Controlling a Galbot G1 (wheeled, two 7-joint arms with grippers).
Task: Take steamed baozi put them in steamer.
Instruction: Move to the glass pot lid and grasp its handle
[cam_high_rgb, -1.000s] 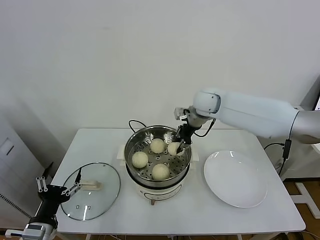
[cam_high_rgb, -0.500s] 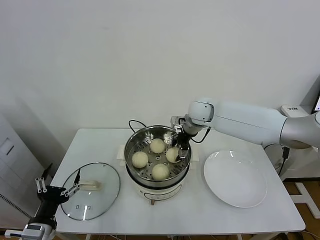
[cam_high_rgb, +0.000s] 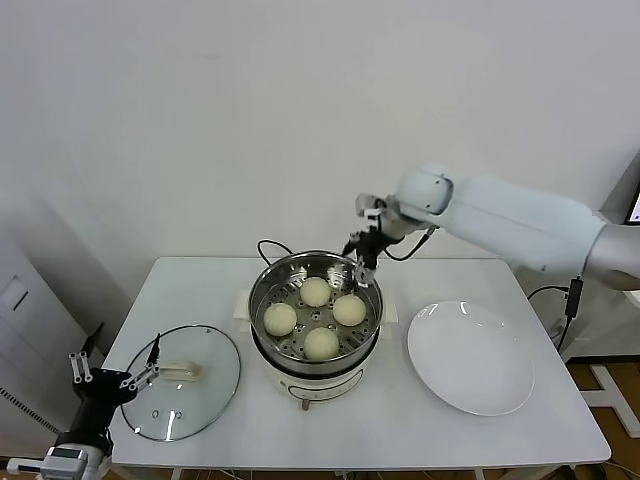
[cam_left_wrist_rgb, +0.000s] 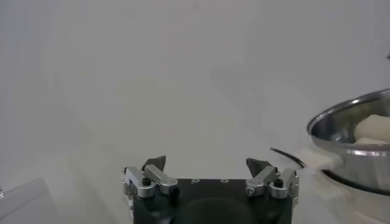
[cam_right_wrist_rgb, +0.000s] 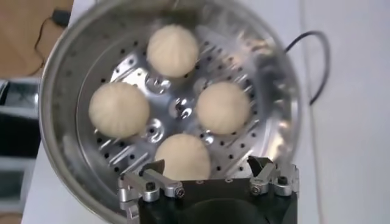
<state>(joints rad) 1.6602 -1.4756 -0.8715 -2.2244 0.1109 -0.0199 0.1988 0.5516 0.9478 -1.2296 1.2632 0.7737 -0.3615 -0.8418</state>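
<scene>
— How far along is this looking?

— All four steamed baozi (cam_high_rgb: 317, 317) are sitting on the perforated tray inside the steamer (cam_high_rgb: 262, 300), and the white plate (cam_high_rgb: 470, 358) beside it is lying bare — so the loading seems finished, as far as I can judge. The glass lid (cam_high_rgb: 185, 380) is lying on the table (cam_high_rgb: 400, 430) off to the left, not on the pot.

— And the claws?

— The right claw (cam_high_rgb: 363, 258) is hovering above the steamer's far rim, jaws standing wide, gripping nothing. The left claw (cam_left_wrist_rgb: 210, 173) is held high off the table's left end, also wide and holding nothing.

— Any direction to the buns?

— Not really — they are round, with no long axis, each resting with its pleated top facing up; the steamer is standing upright with its mouth opening upward.
</scene>
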